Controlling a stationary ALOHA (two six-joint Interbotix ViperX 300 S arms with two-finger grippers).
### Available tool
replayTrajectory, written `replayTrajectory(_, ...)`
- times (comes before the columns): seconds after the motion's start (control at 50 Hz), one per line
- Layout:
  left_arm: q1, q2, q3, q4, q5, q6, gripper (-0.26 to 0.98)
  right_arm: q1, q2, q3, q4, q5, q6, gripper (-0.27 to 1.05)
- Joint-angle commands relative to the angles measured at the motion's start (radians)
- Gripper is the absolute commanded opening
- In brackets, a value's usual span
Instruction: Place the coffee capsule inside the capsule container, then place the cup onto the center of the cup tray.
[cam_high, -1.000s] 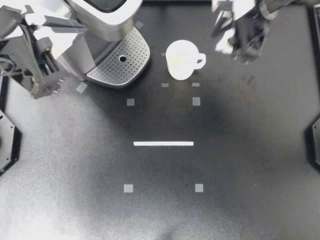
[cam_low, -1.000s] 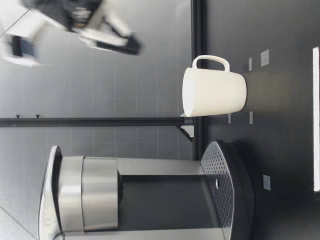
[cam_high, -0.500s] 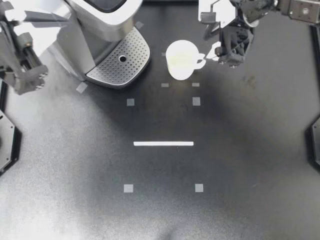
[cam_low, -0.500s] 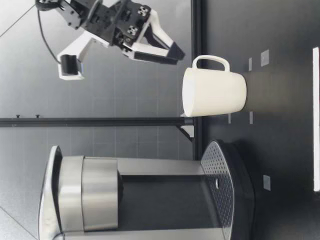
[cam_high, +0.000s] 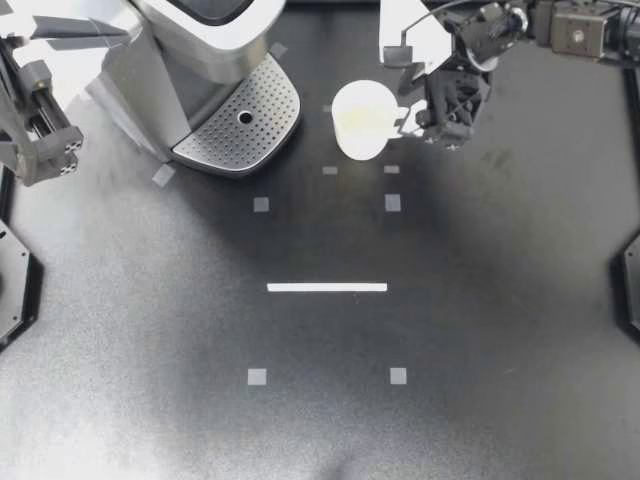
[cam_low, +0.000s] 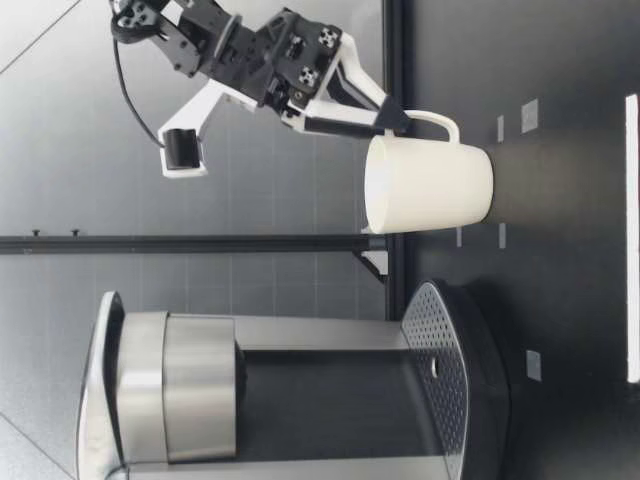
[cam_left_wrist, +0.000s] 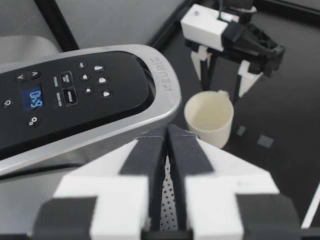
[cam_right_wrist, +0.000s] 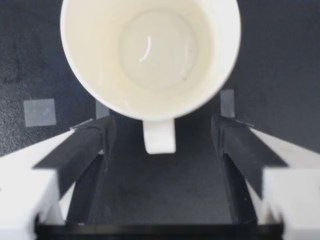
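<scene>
A white cup (cam_high: 360, 120) stands upright on the black table right of the coffee machine (cam_high: 200, 35), its handle (cam_high: 402, 121) pointing right. My right gripper (cam_high: 413, 110) is open and comes down over that handle. In the right wrist view the cup (cam_right_wrist: 150, 50) lies ahead and the handle (cam_right_wrist: 160, 140) sits between the spread fingers (cam_right_wrist: 90, 140), untouched. The low view shows its fingertips (cam_low: 392, 121) just above the handle (cam_low: 430, 118). My left gripper (cam_high: 100, 32) is shut on nothing, left of the machine and level with its top panel (cam_left_wrist: 75, 95). No capsule shows.
The perforated cup tray (cam_high: 240, 115) juts from the machine's base, left of the cup, with nothing on it. Small grey squares (cam_high: 392, 202) and a white strip (cam_high: 327, 287) mark the table nearer the front.
My right gripper has swung in from the far right and come down, its open fingers now straddling the cup's handle. The left arm has drawn back toward the left edge.
</scene>
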Motion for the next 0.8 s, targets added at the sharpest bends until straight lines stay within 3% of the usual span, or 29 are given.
replayTrajectory(0.0, 0.000, -0.005, -0.012, 0.008, -0.008, -0.003, 0.13, 0.006, -0.006, -0.020, 0.002, -0.006, -0.002, 0.69)
replayTrajectory(0.3, 0.000, -0.005, -0.009, 0.009, -0.008, -0.002, 0.13, 0.009, 0.005, -0.020, 0.002, -0.014, -0.002, 0.48)
replayTrajectory(0.68, 0.000, -0.005, -0.009, 0.012, -0.008, -0.003, 0.13, 0.009, -0.005, -0.020, 0.006, -0.005, 0.006, 0.01)
replayTrajectory(0.78, 0.000, -0.005, -0.011, 0.012, -0.008, -0.002, 0.13, 0.012, -0.023, -0.020, 0.017, 0.002, 0.008, -0.03)
